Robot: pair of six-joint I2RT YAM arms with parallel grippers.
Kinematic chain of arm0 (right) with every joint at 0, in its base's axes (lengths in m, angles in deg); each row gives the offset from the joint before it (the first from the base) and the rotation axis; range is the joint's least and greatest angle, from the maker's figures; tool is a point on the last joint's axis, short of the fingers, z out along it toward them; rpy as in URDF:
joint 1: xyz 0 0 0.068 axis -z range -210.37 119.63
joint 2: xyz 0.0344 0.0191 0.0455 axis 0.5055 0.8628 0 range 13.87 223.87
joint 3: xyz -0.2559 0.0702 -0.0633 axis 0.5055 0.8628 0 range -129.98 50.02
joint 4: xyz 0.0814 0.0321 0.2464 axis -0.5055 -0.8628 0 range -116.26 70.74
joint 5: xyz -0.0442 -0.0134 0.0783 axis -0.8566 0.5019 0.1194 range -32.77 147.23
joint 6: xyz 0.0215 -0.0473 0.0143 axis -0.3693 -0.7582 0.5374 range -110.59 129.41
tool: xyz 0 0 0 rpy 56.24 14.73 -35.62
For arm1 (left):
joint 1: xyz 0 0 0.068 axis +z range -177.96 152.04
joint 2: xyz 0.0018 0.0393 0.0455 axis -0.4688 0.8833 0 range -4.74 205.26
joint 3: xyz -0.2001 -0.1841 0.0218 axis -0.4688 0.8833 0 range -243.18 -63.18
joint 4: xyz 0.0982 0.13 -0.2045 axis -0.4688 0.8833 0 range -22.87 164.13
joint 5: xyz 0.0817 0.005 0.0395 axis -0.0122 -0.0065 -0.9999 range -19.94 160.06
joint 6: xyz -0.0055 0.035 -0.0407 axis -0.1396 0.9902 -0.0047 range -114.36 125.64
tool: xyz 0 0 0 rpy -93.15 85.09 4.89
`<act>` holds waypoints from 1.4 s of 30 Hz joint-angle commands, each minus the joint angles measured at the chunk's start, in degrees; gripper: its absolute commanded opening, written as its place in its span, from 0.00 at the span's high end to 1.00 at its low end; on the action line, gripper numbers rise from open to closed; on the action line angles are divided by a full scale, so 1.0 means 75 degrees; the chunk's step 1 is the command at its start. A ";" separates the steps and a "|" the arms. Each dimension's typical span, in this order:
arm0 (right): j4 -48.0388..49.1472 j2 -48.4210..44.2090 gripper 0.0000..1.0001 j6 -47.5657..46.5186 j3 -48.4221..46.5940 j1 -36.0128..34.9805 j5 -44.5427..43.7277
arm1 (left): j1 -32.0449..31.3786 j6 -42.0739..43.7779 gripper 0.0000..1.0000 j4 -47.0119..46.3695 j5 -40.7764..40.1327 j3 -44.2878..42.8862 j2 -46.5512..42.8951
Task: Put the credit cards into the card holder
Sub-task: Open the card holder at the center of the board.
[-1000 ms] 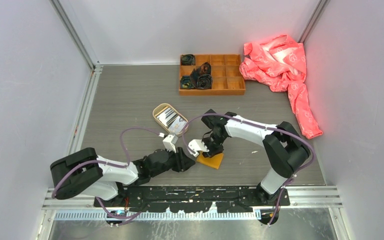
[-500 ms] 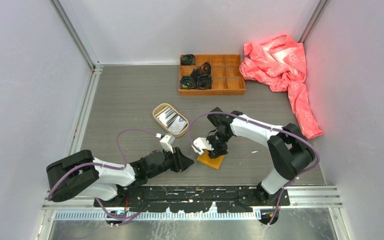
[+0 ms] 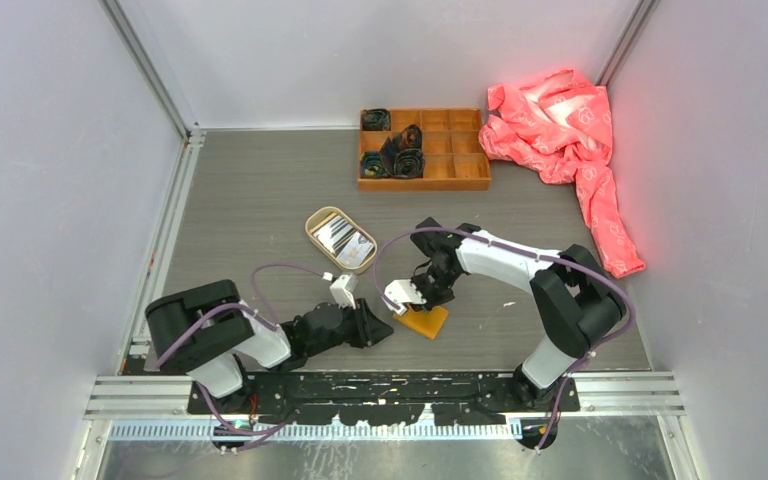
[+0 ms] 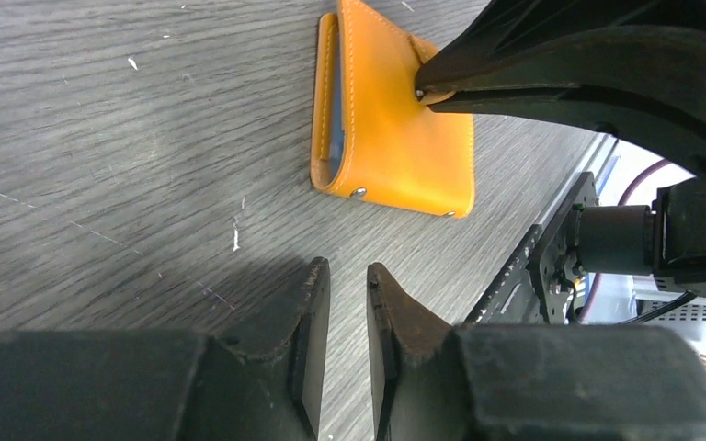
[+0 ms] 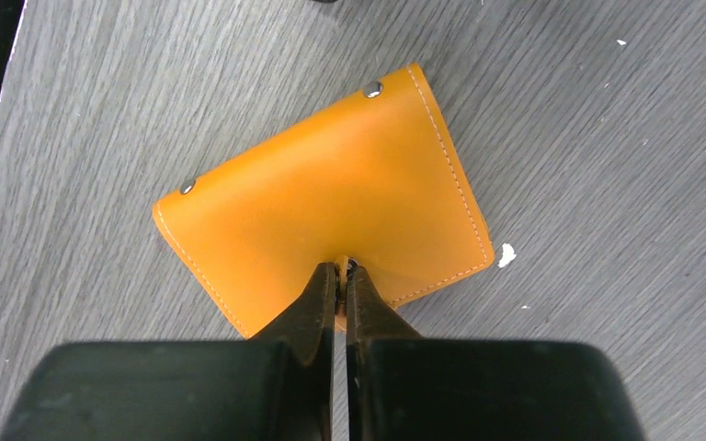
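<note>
Table (image 3: pixel 260 200): grey wood-grain top with the two arms mounted at the near edge.

Pink garment (image 3: pixel 560 130): lay crumpled in the far right corner, one sleeve trailing along the right edge.

Wooden compartment box (image 3: pixel 460 150): sat at the far edge, near its middle. Dark rolled items (image 3: pixel 400 155) filled several of its left compartments.

Oval tan tray (image 3: pixel 312 222): sat left of the table's centre. The credit cards (image 3: pixel 342 241) lay stacked inside it, well apart from both grippers.

Card holder (image 3: pixel 424 321): lay folded flat toward the near edge, about midway between the left and right edges, and turned at an angle to them. The stitched orange outer face (image 5: pixel 322 211) was up, with two metal studs along one edge. The left wrist view showed the fold as a rounded loop with something blue inside (image 4: pixel 395 138).

Right gripper (image 5: pixel 340 268): reached down onto the holder, with its fingertips pinched together on one edge of the top flap.

Left gripper (image 4: pixel 343 271): lay low over the table, just left of the holder and pointed at it, but not touching it. Its fingers (image 4: pixel 308 322) stood slightly apart with nothing between them, and bare table showed between the tips and the holder's nearest studded edge.
</note>
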 commanded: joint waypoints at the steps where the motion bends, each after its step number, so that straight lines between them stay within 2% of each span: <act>1: 0.0044 -0.0220 0.99 0.0789 -0.0087 0.0181 0.0462 | -0.0025 -0.0238 0.78 -0.1685 0.0005 -0.0078 0.0528; 5: 0.0432 -0.0398 0.99 0.2608 -0.0436 0.0823 0.1714 | -0.0028 -0.0234 0.75 -0.2679 -0.0147 0.0169 0.0788; 8: 0.1002 -0.0648 0.99 0.3894 -0.0423 0.1216 0.2006 | -0.0028 -0.0172 0.62 -0.2521 -0.0308 0.0266 0.0598; 11: 0.1683 -0.0950 0.99 0.5055 -0.0268 0.1397 0.1749 | -0.0027 -0.0057 0.57 -0.1279 -0.0360 0.0040 0.0075; 15: 0.2426 -0.1070 0.99 0.6329 -0.0035 0.1405 0.1000 | -0.0037 0.0058 0.51 0.1964 -0.0584 -0.0770 -0.0930; 18: 0.2602 -0.0929 0.99 0.7497 -0.0175 0.1399 0.0531 | -0.0033 -0.0264 0.45 0.3468 -0.1098 -0.1115 -0.1258; 22: 0.2830 -0.0945 0.99 0.8567 -0.0202 0.1407 0.0658 | -0.0037 -0.0366 0.41 0.3402 -0.1135 -0.1238 -0.1238; 28: 0.3375 -0.1264 0.99 0.9512 0.0176 0.1398 0.1047 | -0.0032 -0.0080 0.40 0.2979 -0.1318 -0.1264 -0.1330; 32: 0.3863 -0.1500 0.99 0.9801 0.0532 0.1405 0.1370 | -0.0029 -0.0090 0.31 0.2846 -0.1908 -0.1116 -0.1626; 38: 0.3919 -0.1789 0.99 0.9252 0.0724 0.1407 0.1240 | -0.0024 -0.0314 0.01 0.2379 -0.2466 -0.0433 -0.2473; 42: 0.3621 -0.2065 0.99 0.8210 0.0881 0.1407 0.1453 | -0.0026 -0.0010 0.00 0.2426 -0.2492 -0.0119 -0.3204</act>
